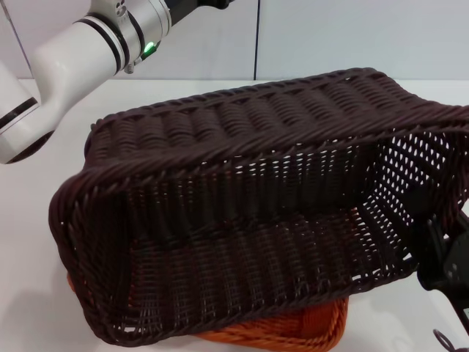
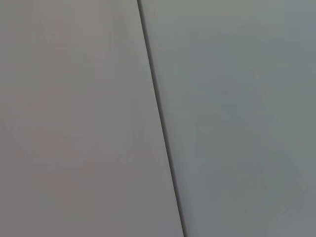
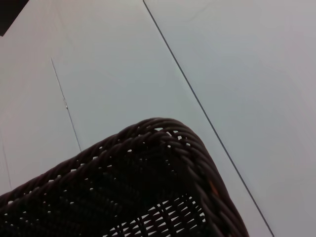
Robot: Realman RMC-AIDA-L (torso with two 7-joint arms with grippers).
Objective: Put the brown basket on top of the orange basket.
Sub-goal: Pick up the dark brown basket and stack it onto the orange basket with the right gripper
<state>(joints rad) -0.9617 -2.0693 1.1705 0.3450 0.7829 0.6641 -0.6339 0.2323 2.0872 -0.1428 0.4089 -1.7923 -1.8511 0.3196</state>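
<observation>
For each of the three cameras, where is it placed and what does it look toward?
Head view: from the robot's head, down at the tilted brown basket over the orange basket; left arm and right gripper show.
Left wrist view: only a plain seamed panel, no body.
Right wrist view: the brown basket's corner, no body.
Head and right wrist views share the brown basket.

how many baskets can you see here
2. The dark brown woven wicker basket is lifted and tilted, filling the head view. The bright orange woven basket lies beneath it on the white table, mostly hidden. Others could be behind it.
</observation>
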